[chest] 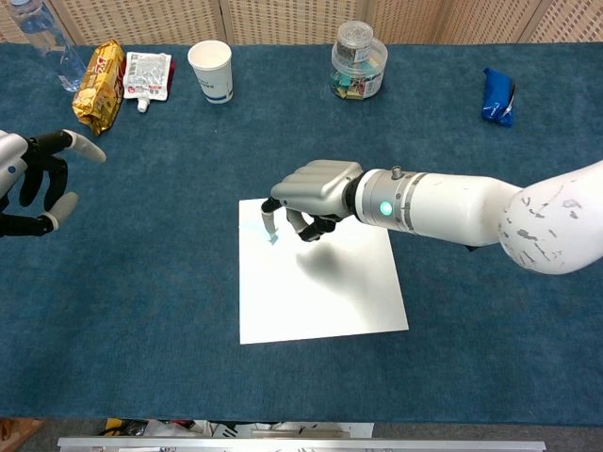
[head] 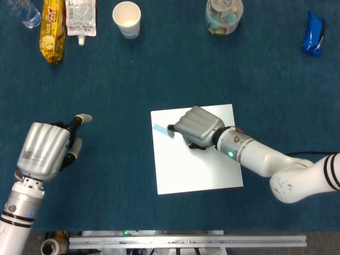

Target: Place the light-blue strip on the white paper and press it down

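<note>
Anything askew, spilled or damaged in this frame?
Nothing stands out. The light-blue strip lies at the upper-left corner of the white paper, with the right hand pressing a fingertip on it. The paper sheet sits slightly rotated on the blue cloth, flat and uncreased.
</note>
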